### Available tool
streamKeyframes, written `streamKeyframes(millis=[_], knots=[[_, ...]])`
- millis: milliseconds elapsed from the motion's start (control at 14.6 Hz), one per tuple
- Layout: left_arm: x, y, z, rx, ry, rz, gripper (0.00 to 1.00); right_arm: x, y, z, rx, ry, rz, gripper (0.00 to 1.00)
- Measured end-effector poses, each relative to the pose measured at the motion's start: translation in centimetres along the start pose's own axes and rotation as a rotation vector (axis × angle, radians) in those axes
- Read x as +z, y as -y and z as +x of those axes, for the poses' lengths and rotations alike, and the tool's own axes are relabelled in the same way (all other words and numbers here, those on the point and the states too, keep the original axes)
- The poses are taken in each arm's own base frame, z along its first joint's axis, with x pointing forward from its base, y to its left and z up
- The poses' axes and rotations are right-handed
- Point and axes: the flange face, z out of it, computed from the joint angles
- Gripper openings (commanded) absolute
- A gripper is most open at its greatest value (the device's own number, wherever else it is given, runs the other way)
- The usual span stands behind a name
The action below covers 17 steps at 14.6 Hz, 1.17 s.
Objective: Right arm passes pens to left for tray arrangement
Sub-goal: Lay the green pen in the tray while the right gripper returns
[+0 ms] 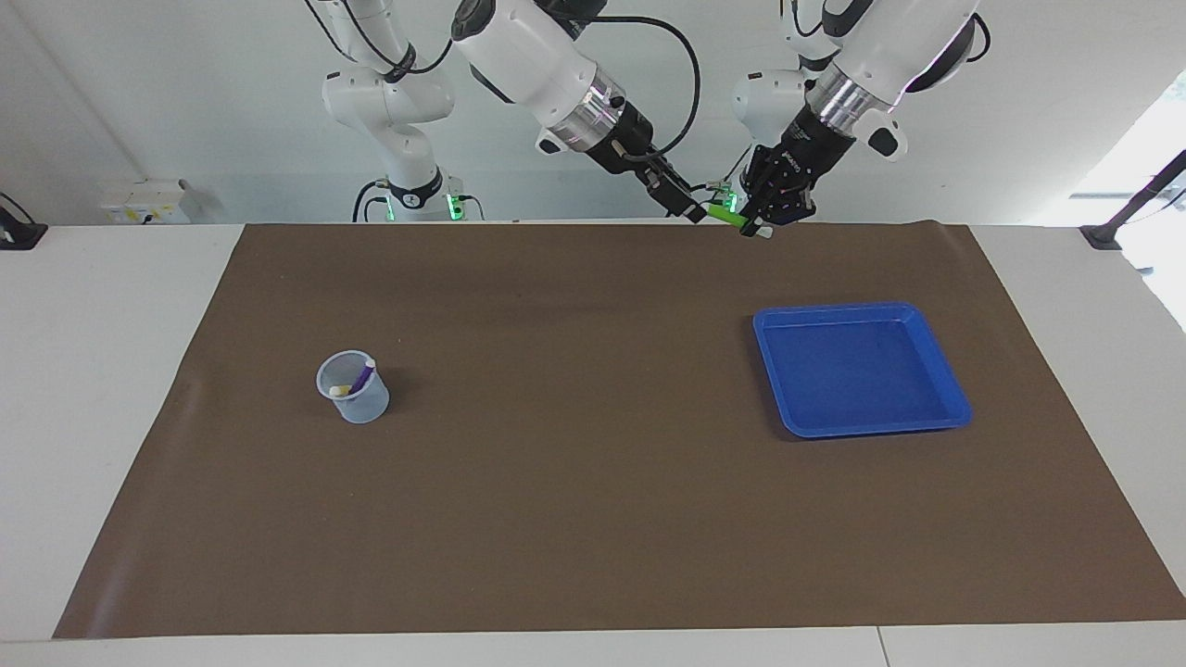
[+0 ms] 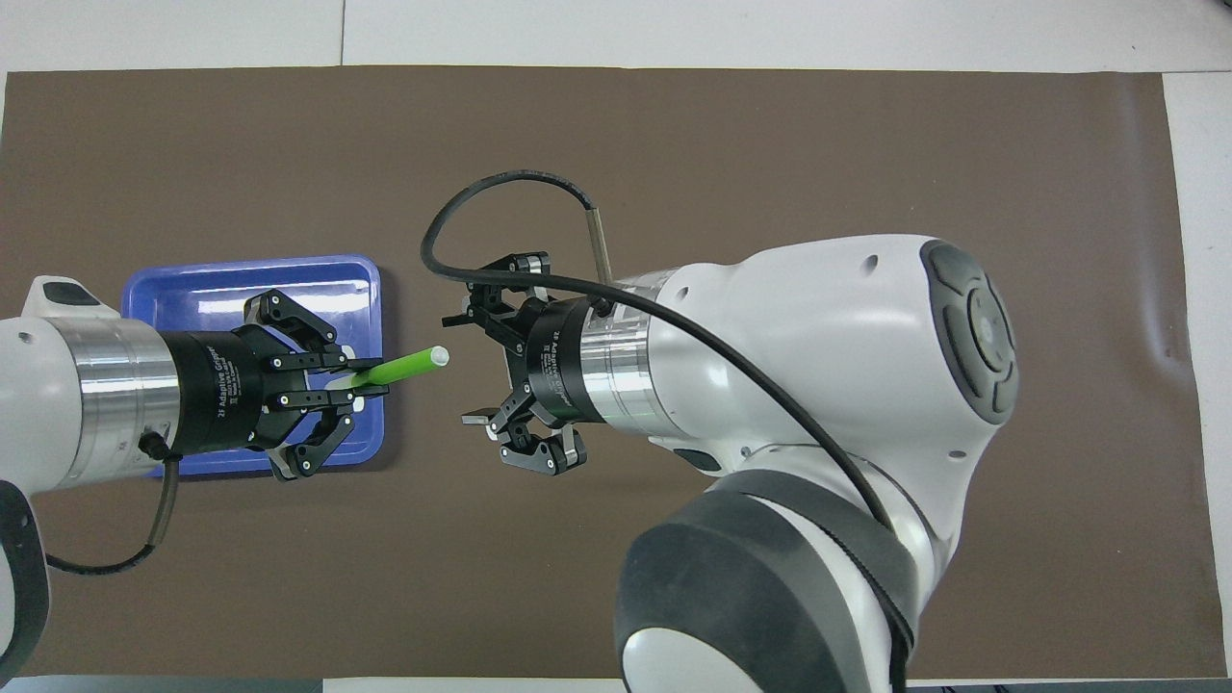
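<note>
Handover aloft: left gripper (image 2: 371, 377) clamped on slim bright green marker pen (image 2: 399, 366); right gripper (image 2: 470, 366) spread apart, so the pen can go to the shallow blue plastic tray (image 1: 945, 400)

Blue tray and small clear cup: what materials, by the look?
Square blue tray: likely moulded plastic, glossy, given the uniform colour, rounded corners and sheen on its floor. Small translucent bluish cup: probably thin plastic, since the purple pen shows through its wall.

— Walls?
— Plain white wall (image 1: 185, 111), with a socket box (image 1: 148, 201) mounted low.
— Table?
— White table (image 1: 93, 371), covered by a brown mat (image 1: 574, 519).
— Light?
— Daylight from a window (image 1: 1149, 167) at one end.
</note>
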Motion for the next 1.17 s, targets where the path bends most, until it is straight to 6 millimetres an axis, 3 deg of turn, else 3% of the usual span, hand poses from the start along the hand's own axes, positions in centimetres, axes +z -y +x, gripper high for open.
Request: streamKeyframes(millis=[275, 412, 549, 824, 1168], knots=[[-1.1, -1.4, 2.1, 0.027, -0.001, -0.036, 0.0, -0.5, 0.6, 1.9, -0.117, -0.104, -0.003, 1.0], [-2.0, -2.6, 4.4, 0.098, -0.01, -0.056, 0.0, -1.7, 1.3, 4.9, -0.196, -0.161, -0.048, 1.0], [-2.2, -3.6, 7.1, 0.207, -0.024, -0.057, 0.0, -3.3, 1.9, 9.1, -0.315, -0.23, -0.131, 1.0], [0.2, -5.7, 12.5, 0.547, -0.036, 0.013, 0.0, -5.7, 0.9, 17.7, -0.628, -0.395, -0.359, 1.0], [5.0, -8.5, 19.0, 0.992, -0.091, 0.175, 0.0, -6.4, -0.8, 25.6, -0.913, -0.548, -0.633, 1.0]])
